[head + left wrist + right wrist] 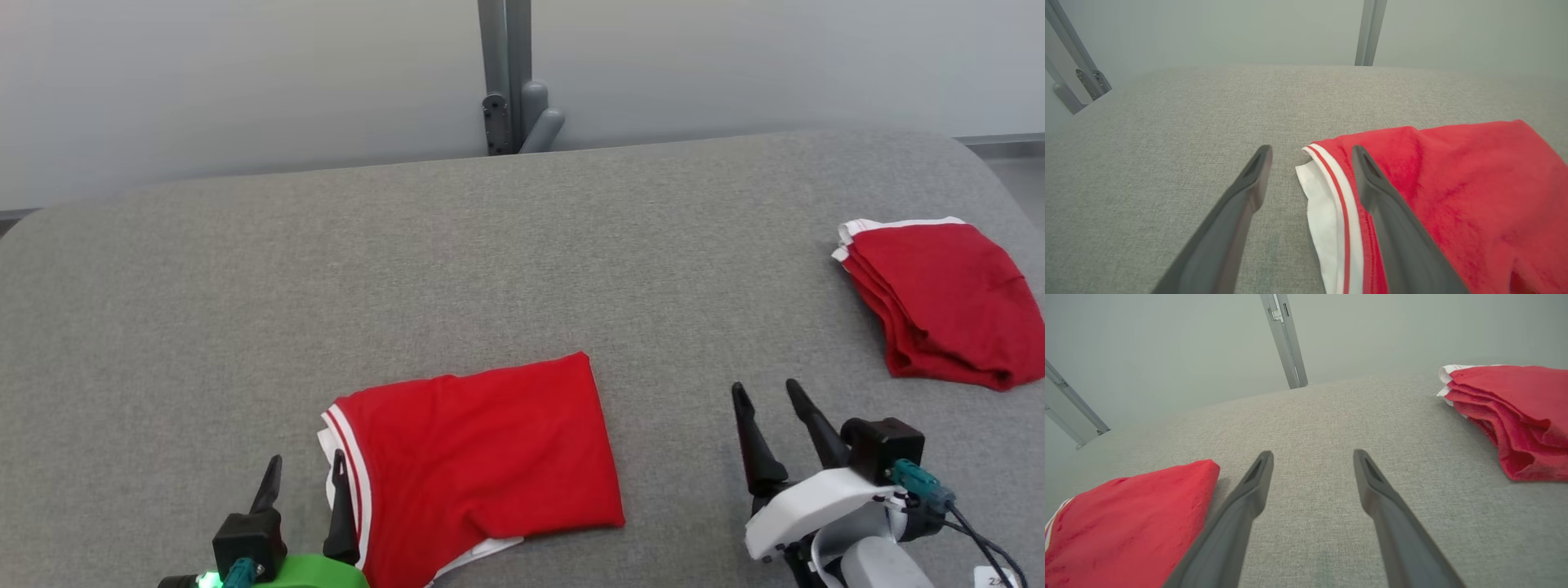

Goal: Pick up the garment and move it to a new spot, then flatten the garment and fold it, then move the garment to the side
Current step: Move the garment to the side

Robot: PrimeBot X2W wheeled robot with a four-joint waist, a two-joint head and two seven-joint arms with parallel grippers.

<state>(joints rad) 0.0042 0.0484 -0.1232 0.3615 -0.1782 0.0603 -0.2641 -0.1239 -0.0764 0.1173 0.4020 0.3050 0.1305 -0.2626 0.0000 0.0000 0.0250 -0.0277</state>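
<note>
Near left, the left gripper [306,459] stood spread and empty, one finger over the striped hem of the folded red garment [482,457], which lay near centre on the grey pad [522,245]. Right of it, the right gripper [766,389] was spread, empty. A red pile [939,302] lay far right.

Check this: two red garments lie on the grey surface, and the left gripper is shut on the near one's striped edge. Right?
No: the left gripper is open around the striped edge of the near garment, as the left wrist view shows.
</note>
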